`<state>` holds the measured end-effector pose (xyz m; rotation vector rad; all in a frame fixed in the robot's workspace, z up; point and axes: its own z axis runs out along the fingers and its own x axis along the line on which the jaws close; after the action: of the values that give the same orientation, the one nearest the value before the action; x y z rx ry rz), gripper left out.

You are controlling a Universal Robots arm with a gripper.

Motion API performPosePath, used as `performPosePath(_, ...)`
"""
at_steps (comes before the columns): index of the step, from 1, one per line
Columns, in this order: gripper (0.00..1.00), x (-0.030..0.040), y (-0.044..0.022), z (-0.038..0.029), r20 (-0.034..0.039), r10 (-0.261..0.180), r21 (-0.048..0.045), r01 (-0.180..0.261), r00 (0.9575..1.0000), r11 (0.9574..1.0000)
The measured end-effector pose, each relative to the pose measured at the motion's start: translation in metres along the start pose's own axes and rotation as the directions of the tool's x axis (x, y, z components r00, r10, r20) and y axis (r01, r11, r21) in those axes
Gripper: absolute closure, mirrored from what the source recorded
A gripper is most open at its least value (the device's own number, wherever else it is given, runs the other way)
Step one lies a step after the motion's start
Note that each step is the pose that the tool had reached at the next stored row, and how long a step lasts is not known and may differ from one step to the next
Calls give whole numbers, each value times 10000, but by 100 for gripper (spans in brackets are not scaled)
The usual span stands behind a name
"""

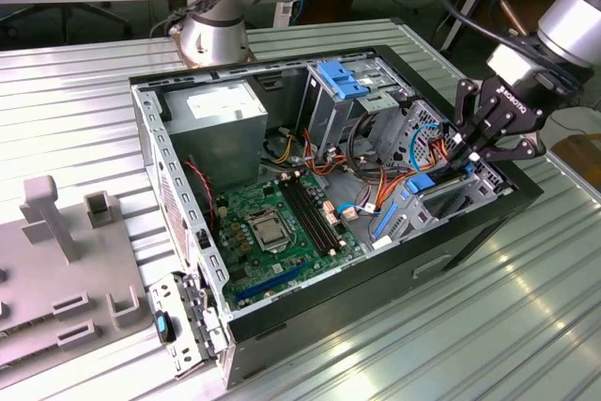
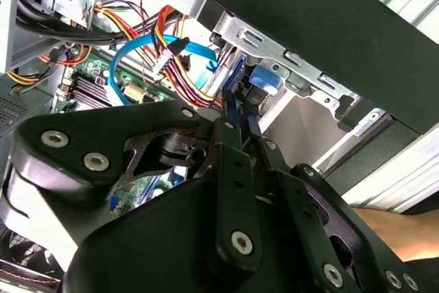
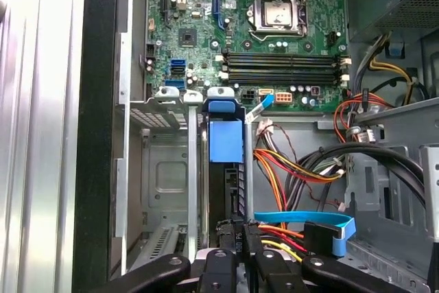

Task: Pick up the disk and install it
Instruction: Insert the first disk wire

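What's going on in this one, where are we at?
A single robot arm is working inside an open computer case that lies on a ribbed metal table. Its gripper is down at the silver drive cage next to the motherboard. The fingers look closed on the edge of the disk, which stands on edge in a slot of that cage. Whether it is fully seated cannot be told.

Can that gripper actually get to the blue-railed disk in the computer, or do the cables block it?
It looks so: the gripper is at the disk, seemingly closed on its end, and the cables lie beside it, not across.
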<state>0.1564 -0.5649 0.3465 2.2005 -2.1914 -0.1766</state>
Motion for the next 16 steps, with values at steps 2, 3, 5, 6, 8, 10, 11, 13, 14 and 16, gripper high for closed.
performPosePath(2, 82, 19, 0, -1, 5, -1, 2, 1, 10000, 10000)
performPosePath(3, 82, 31, 0, -2, 7, -1, 2, 1, 10000, 10000)
performPosePath(5, 82, 32, 0, -1, 19, -3, 2, 3, 10000, 10000)
performPosePath(6, 82, 33, 0, 0, 22, 27, 5, -27, 10000, 10000)
performPosePath(8, 82, 33, 0, 1, 61, 399, 31, -399, 9992, 9992)
performPosePath(10, 82, 33, 1, 1, 95, 488, 109, -489, 9988, 9987)
performPosePath(11, 82, 33, 2, 1, 135, 479, 172, -481, 9988, 9987)
performPosePath(13, 82, 33, 19, 4, 202, 467, 233, -472, 9987, 9986)
performPosePath(14, 82, 33, 28, 5, 228, 464, 239, -469, 9987, 9986)
performPosePath(16, 82, 35, 43, 6, 261, 460, 249, -466, 9986, 9986)
